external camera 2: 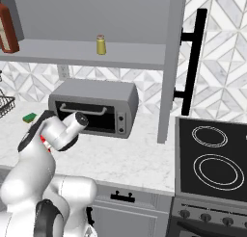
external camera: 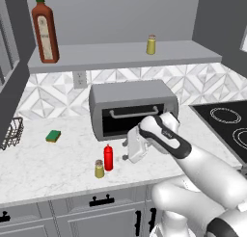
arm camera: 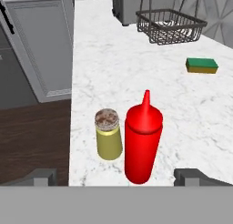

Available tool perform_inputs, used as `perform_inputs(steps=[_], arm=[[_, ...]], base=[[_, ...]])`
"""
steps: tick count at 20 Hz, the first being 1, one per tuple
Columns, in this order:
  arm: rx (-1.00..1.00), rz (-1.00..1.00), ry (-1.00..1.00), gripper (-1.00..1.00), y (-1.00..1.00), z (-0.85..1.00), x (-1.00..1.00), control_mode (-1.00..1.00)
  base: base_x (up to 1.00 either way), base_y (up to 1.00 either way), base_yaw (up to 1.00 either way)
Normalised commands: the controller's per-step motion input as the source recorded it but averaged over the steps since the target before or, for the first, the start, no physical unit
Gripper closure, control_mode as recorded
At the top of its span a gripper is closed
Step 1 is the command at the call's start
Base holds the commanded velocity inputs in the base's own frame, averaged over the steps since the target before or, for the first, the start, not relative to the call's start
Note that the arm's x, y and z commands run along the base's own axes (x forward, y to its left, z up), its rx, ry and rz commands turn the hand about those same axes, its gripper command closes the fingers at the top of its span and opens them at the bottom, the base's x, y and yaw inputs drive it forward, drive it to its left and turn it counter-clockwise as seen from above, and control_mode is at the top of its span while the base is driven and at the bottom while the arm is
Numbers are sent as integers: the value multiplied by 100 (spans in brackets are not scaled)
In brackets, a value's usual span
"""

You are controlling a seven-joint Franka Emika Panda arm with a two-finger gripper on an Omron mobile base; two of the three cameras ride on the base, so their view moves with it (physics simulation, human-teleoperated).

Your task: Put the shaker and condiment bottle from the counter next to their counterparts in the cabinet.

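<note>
The shaker (arm camera: 108, 140) and the red squeeze bottle (arm camera: 143, 139) both stand on the bench (arm camera: 136, 73), so nothing has been carried up yet and both trips are left. The pincer (arm camera: 120, 176) hangs low over the bench edge with its two dark tips spread wide and empty, the bottle just ahead between them and the shaker just beside it, toward one tip (the gap looks roomy enough for either). The shaker is a stubby olive-yellow cylinder under a pale, speckled cap; the bottle is smooth, glossy plastic, round-bodied and tapering to a pointed nozzle. They stand so close that they nearly touch, so I judge a clean grip on one may nudge the other. The bench is white marble with grey veins. Farther out lie a green sponge (arm camera: 202, 65) and a wire basket (arm camera: 170, 23). Up on the cabinet shelf (external camera: 120, 55) wait the tall brown bottle (external camera: 45, 32) and the second shaker (external camera: 151, 45), well apart.
</note>
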Motion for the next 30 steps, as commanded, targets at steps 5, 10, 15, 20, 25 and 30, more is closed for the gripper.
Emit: perform_inputs(steps=[5,10,15,20,25,30], arm=[[5,0,0,-100,4,-9,14,-100],[5,0,0,-100,3,-13,15,-100],[4,0,0,-100,16,-18,19,-100],[6,1,0,-100,8,-11,13,-100],[15,7,2,-100,0,-11,0,-100],[15,7,6,-100,6,-11,5,-100]], base=[[0,0,0],[0,0,0],[0,0,0],[0,0,0],[0,0,0],[0,0,0]])
